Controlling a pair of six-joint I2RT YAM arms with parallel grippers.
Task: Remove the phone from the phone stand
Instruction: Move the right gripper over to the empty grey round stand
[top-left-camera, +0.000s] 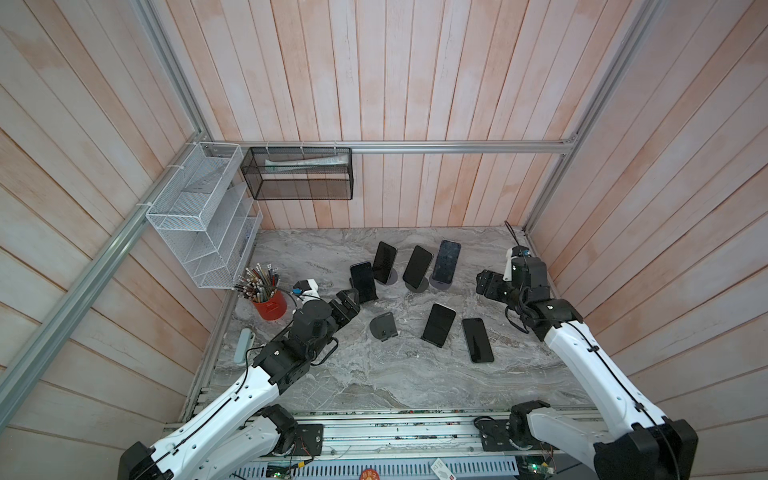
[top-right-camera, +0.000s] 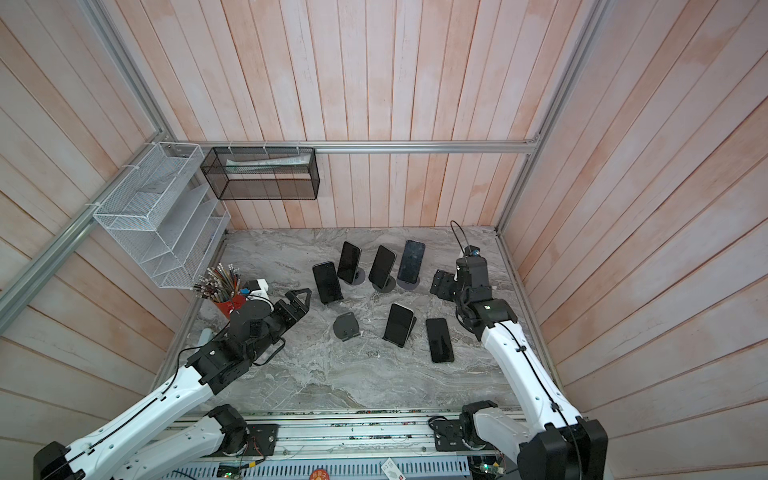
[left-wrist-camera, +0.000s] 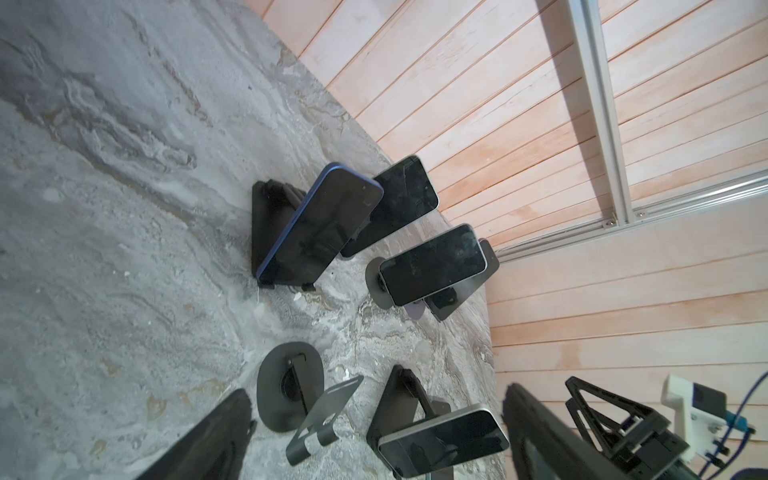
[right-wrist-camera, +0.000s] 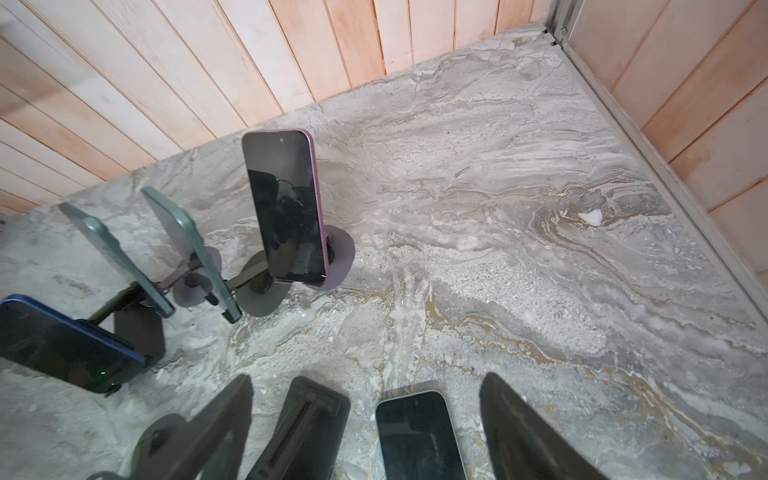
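Black-screened and tilted back, the blue-edged phone (top-left-camera: 363, 281) leans on its black stand (left-wrist-camera: 266, 224) at the left end of a cluster on the grey marbled tabletop (top-left-camera: 340, 374). Close behind it a second phone (top-left-camera: 385, 262) sits on a round-based stand, its lower corner hidden by the blue-edged one in both top views. A third phone (top-left-camera: 417, 263) and a purple-edged phone (top-left-camera: 446, 259) complete the back row, each on its own round base.

Nearer the front stand an empty stand (top-left-camera: 383, 326) and a propped phone (top-left-camera: 439, 323) on a low black holder. Beside them a flat phone (top-left-camera: 478, 340) lies screen-up on the stone.

Just left of the blue-edged phone's stand is the left pincer (top-right-camera: 298, 306), with a narrow gap visible between them in a top view. Its jaws are spread wide and carry nothing. The right pincer (top-left-camera: 487, 286) hovers to the right of the purple-edged phone, clear of it — jaws likewise wide apart and empty.

A red cup of pencils (top-left-camera: 270, 306) sits beside the left arm at the tabletop's edge. On the wooden walls hang a white wire rack (top-left-camera: 203, 220) and a black mesh basket (top-left-camera: 299, 183).
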